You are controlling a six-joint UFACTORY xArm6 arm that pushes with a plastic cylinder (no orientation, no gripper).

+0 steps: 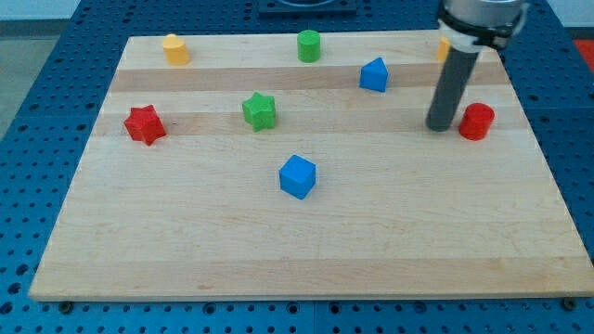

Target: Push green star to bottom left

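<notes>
We see the green star [260, 110] lying left of the board's [306, 260] middle, between the red star [144, 124] and a blue block [374, 75]. My tip [440, 127] rests far to the view's right — just beside the red cylinder [476, 122], well apart from the green star. There are no jaws to report — only the bare rod.

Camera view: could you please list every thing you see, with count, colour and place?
Wooden board: one, light wood, fills most of the view, on a blue perforated table.
Yellow cylinder block: one, top left.
Green cylinder block: one, top centre.
Blue block: one, shape unclear, upper right of centre.
Green star block: one, left of centre.
Red star block: one, left edge.
Blue cube block: one, centre.
Red cylinder block: one, right.
Orange-yellow block: one, top right, mostly hidden behind the rod.
My tip: one, dark, just left of the red cylinder block.
</notes>
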